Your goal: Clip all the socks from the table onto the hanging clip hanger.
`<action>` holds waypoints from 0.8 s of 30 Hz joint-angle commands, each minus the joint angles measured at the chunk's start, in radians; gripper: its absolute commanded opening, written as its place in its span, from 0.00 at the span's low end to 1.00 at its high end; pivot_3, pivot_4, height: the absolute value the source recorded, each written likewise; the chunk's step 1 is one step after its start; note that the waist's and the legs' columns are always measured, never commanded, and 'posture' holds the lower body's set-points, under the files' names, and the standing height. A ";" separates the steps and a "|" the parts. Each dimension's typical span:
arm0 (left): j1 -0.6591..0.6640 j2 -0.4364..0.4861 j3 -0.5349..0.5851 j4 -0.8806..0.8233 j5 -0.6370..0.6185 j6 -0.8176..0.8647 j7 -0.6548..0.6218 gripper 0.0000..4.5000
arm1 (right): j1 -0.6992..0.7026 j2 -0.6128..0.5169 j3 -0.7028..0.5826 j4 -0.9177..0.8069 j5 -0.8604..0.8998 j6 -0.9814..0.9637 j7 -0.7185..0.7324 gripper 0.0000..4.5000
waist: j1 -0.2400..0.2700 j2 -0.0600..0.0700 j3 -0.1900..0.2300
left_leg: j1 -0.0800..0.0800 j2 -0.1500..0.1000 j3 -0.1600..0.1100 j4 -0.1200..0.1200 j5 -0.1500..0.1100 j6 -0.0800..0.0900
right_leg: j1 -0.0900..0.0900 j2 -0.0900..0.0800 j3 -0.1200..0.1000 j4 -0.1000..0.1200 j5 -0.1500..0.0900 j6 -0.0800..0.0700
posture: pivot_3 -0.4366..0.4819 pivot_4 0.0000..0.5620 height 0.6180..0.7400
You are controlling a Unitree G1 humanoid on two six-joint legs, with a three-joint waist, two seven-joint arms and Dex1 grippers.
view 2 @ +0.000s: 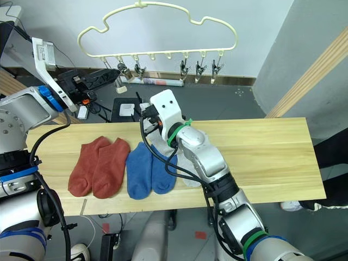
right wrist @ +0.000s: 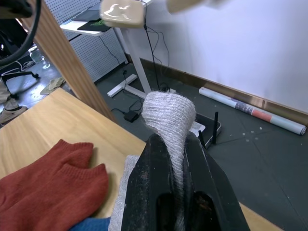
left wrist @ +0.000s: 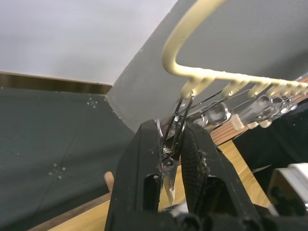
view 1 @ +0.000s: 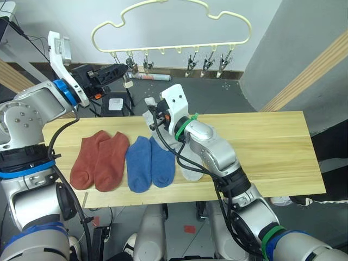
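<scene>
two grippers are engaged. right gripper: fingers closed on a grey sock, pinching a fold that bulges out past the fingertips; the sock is lifted just above the table. a second grey sock lies flat on the table under the right forearm. beside it, toward the left arm, two blue socks lie side by side, touching, then two red socks, also touching each other. left gripper: raised beyond the table's far edge, fingers squeezed onto a clip, the outermost one on the hanger. the clip sits between the two fingertips, hanging from the hanger's pale-yellow bar. the remaining clips run in a row along the bar beyond the left fingertips, all without socks.
</scene>
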 commanded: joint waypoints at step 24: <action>0.123 -0.158 0.082 -0.239 -0.065 -0.140 0.227 0.08 | -0.195 0.183 -0.028 0.233 0.170 -0.292 0.133 0.00 | 0.003 0.000 0.000 | 0.000 0.000 -0.003 0.001 0.001 -0.002 | 0.003 -0.001 -0.001 0.001 0.001 -0.001 | 0.50 0.83 0.96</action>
